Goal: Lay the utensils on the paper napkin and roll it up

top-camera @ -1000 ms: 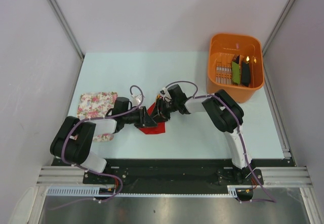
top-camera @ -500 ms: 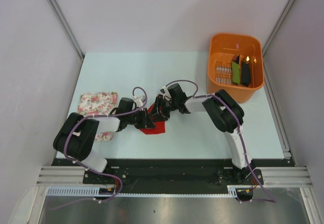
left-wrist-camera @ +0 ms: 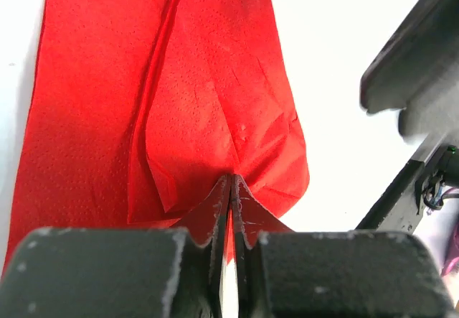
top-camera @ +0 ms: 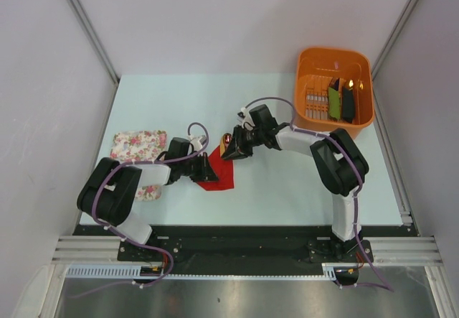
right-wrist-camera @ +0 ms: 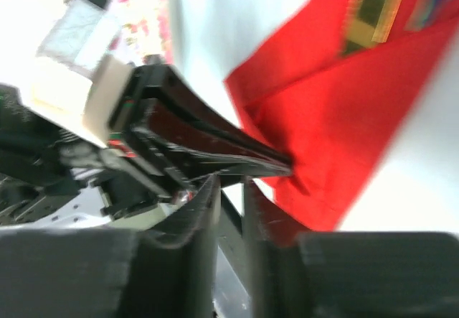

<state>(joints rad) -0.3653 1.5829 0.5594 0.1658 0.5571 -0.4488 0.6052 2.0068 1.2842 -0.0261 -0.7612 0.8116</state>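
Observation:
The red paper napkin (top-camera: 219, 176) lies folded near the table's middle. My left gripper (top-camera: 206, 169) is shut on its left edge; the left wrist view shows the jaws (left-wrist-camera: 231, 179) pinching the creased red sheet (left-wrist-camera: 208, 95). A utensil's dark red spoon bowl (top-camera: 226, 140) sticks out at the napkin's far end. My right gripper (top-camera: 232, 148) hovers just short of that end, jaws almost together with nothing between them (right-wrist-camera: 231, 181). Its view shows the napkin (right-wrist-camera: 344, 117), a yellow handle (right-wrist-camera: 374, 2) on it and the left gripper's fingers (right-wrist-camera: 215, 146).
A white floral cloth (top-camera: 138, 146) lies at the left under the left arm. An orange basket (top-camera: 333, 51) stands at the back right with green and black oblong items (top-camera: 341, 101) in it.
My right gripper has drawn back from the napkin toward the far right. My left gripper has closed on the napkin's left edge. The spoon bowl now shows.

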